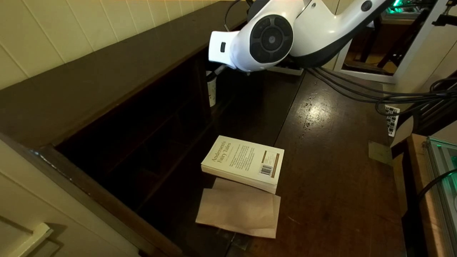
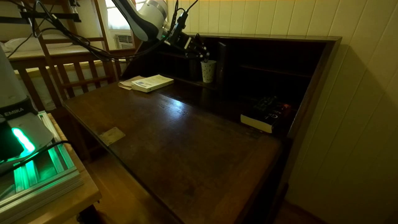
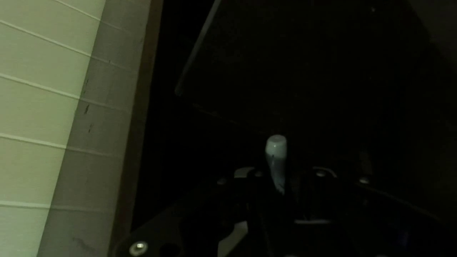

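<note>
1. The pale-ended stick [image 3: 276, 151], maybe a marker, shows lower centre in my wrist view.
2. My claw [image 2: 204, 56] looks clenched on it.
3. I judge I'm holding it at the cup [image 2: 208, 72], upper middle of an exterior view; moving next calls for minding the rim.

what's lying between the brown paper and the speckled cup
The Andersen's Fairy Tales book, then a stretch of dark desk; both exterior views show this.
</note>
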